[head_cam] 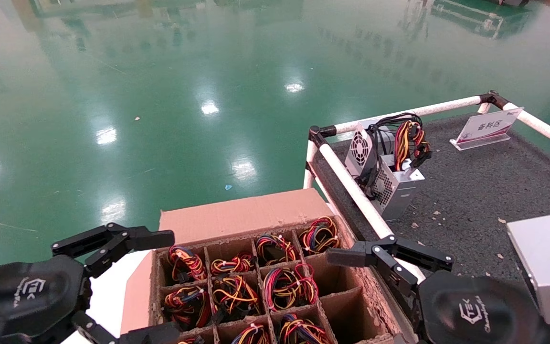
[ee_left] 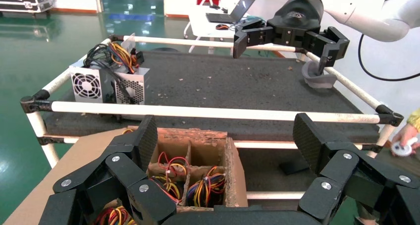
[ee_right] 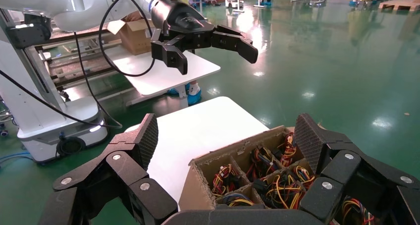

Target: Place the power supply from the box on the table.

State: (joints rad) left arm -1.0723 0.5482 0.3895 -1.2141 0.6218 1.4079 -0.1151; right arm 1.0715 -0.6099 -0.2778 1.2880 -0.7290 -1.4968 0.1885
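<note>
The box [head_cam: 251,215] stands below the head view's middle, against the table's [head_cam: 470,191] white rail. Several of its cells hold power supplies, showing only as red, yellow and black wire bundles [head_cam: 283,286]; two cells by the rail side [head_cam: 346,308] look empty. One honeycomb-faced power supply [head_cam: 396,188] stands on the table's far left corner. My left gripper [head_cam: 172,282] hovers open at the box's left side, and in its wrist view [ee_left: 225,145] the cells lie between its fingers. My right gripper [head_cam: 351,306] hovers open over the box's right edge, the box below it [ee_right: 228,150].
A silver unit with a round fan grille [head_cam: 361,148] leans beside the honeycomb one. A sign holder [head_cam: 487,126] stands at the table's back, a silver box [head_cam: 547,267] at the right edge. A white surface [ee_right: 198,131] lies left of the box. Green floor lies beyond.
</note>
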